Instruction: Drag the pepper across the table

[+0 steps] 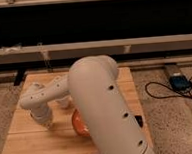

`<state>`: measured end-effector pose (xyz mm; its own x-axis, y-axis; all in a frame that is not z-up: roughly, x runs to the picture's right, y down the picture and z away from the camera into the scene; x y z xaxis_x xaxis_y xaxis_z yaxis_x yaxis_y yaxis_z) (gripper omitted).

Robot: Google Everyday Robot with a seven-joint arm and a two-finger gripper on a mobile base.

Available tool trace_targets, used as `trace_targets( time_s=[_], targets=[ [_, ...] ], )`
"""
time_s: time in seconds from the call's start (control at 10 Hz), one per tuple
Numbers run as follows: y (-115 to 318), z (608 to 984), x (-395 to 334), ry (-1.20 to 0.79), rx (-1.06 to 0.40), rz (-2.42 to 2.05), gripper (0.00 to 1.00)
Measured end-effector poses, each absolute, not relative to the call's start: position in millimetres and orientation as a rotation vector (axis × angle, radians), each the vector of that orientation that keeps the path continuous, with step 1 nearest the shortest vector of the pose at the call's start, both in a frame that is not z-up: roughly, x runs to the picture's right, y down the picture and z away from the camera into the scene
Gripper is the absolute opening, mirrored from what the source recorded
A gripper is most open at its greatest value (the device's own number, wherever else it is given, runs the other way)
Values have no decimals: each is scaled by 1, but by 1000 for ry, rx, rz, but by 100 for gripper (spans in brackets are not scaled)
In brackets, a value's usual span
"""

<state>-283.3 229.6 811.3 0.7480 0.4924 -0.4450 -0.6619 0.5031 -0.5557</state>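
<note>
The light wooden table (24,143) fills the lower left of the camera view. My white arm reaches over it from the lower right. My gripper (42,120) is down at the tabletop on the left side, to the left of the bowl. The pepper does not show in this view; the gripper and arm hide the spot below them.
A round orange-red bowl (78,124) sits mid-table, partly hidden by my arm. A flat black device (139,122) lies near the table's right edge. Cables and a blue box (180,81) lie on the floor to the right. A dark wall with a rail runs behind.
</note>
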Motion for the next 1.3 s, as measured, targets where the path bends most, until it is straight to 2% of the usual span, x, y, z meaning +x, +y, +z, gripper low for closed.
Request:
trace_targets(
  time_s=[0.6, 1.3],
  targets=[
    [228, 801, -249, 235, -762, 726, 14],
    [254, 796, -178, 245, -767, 701, 14]
  ],
)
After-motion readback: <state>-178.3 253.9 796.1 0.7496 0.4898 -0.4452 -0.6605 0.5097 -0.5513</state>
